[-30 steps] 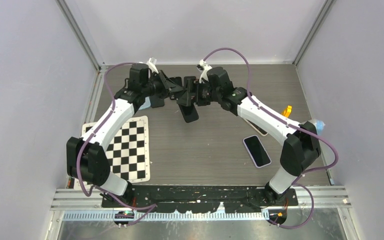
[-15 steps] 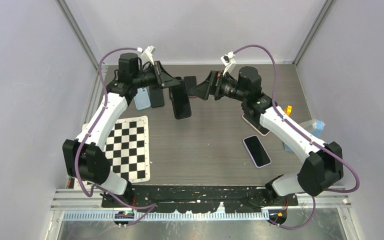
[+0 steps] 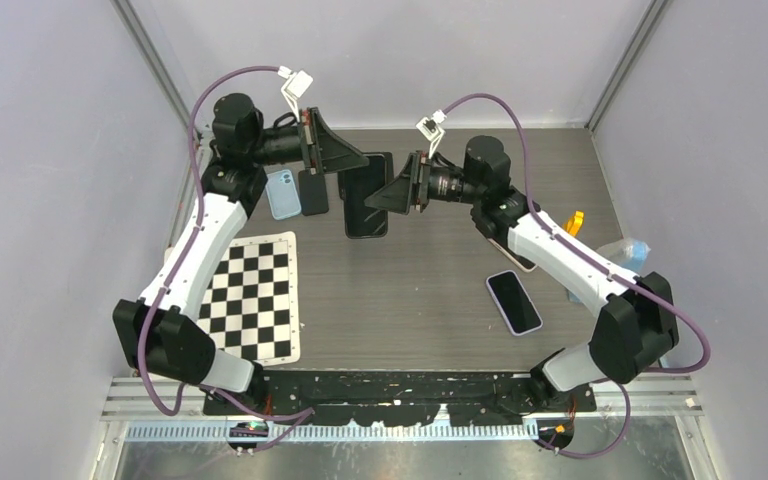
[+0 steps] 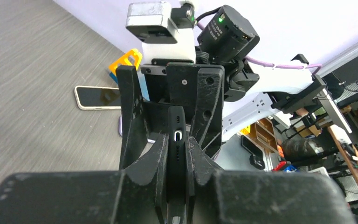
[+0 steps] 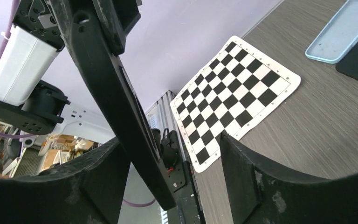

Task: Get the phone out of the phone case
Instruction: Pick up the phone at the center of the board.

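Moved: since half a second ago the right claw (image 5: 168, 149) has come in from the right and now straddles the phone (image 3: 364, 203); the left arm has drawn back toward the left wall.
Phone: one black slab, held in the air over the far middle of the table (image 3: 420, 300).
Phone case (image 4: 177, 122): matte black, still on the phone, with a port cut-out and small holes in the end.
Left claw (image 4: 177, 158): pinched tight on the phone's two flat faces.
Right claw: fingers apart, one on either side of the phone; contact cannot be told.
Table: grey wood grain.
Lying flat: one light-blue case (image 3: 282, 193), one black slab (image 3: 312, 190) just beside it, and two dark-screened phones (image 3: 513, 301) at the right.
Checkerboard (image 3: 255, 295): one, black and white.
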`<state>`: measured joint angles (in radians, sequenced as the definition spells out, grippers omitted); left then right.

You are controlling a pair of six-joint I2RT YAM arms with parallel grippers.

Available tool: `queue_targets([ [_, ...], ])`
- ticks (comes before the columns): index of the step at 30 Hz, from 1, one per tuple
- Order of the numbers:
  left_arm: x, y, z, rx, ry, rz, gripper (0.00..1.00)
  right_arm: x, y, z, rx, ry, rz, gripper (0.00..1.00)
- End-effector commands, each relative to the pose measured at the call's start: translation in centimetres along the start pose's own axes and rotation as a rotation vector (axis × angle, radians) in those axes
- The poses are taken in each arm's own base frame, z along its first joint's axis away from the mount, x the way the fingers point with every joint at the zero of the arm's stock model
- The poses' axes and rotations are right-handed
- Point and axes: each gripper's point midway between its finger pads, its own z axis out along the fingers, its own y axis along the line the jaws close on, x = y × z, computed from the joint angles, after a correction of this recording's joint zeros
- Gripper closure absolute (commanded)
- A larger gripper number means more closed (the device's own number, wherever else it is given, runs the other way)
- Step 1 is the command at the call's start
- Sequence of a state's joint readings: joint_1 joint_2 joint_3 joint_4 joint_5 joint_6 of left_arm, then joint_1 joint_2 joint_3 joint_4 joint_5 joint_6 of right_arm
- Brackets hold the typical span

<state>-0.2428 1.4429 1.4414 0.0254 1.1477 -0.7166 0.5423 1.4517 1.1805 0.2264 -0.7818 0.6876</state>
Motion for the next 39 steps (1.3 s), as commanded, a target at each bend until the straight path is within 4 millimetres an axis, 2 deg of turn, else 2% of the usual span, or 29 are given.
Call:
queue_targets([
  [1,-2.2,-4.2,-0.6,0.077,-0.054,0.136,1.00,-0.9,2.8,0.3,-0.101,0.011,-0.059,0.31],
  [3,-2.6,-4.2,-0.6,0.068,-0.071,0.137,1.00,-0.5,3.3,0.5,-0.126,0.025,-0.050,0.46],
  [4,-2.7,-4.3,-0.6,0.069,-0.075,0.136,1.00,-0.5,3.4,0.5,-0.128,0.028,-0.040,0.69],
  [6,-2.7,-4.6,-0.6,0.086,-0.066,0.134,1.00,-0.4,3.6,0.6,-0.131,0.031,-0.021,0.89],
  [8,-2.5,-4.6,-0.6,0.096,-0.055,0.129,1.00,-0.4,4.0,0.7,-0.137,0.022,-0.016,0.98],
  [10,-2.1,-4.6,-0.6,0.109,-0.036,0.119,0.96,-0.8,4.3,0.7,-0.142,0.004,-0.019,0.99],
  [14,-0.8,-4.5,-0.7,0.138,0.016,0.094,0.60,-2.4,5.4,0.9,-0.161,-0.031,-0.040,0.99],
  [16,-0.2,-4.6,-0.9,0.152,0.041,0.081,0.45,-3.1,5.9,1.0,-0.177,-0.041,-0.047,0.99],
  [18,0.1,-4.3,-0.9,0.147,0.038,0.076,0.42,-3.7,6.4,1.1,-0.197,-0.051,-0.051,0.99],
  [20,0.1,-3.9,-0.8,0.124,0.017,0.067,0.41,-4.0,7.1,1.0,-0.228,-0.056,-0.050,0.99],
  [25,0.6,-3.2,-0.8,0.084,0.007,0.012,0.48,-4.6,8.0,1.2,-0.271,-0.062,-0.055,0.99],
  [30,0.8,-3.3,-0.9,0.069,0.025,-0.050,0.56,-4.3,6.9,1.6,-0.227,-0.014,-0.088,0.99],
  [35,0.9,-4.2,-1.2,0.089,0.061,-0.084,0.73,-3.2,5.8,1.9,-0.187,0.053,-0.087,0.99],
  [39,1.0,-5.0,-1.4,0.100,0.077,-0.098,0.71,-2.4,5.7,1.8,-0.194,0.112,-0.079,0.99],
])
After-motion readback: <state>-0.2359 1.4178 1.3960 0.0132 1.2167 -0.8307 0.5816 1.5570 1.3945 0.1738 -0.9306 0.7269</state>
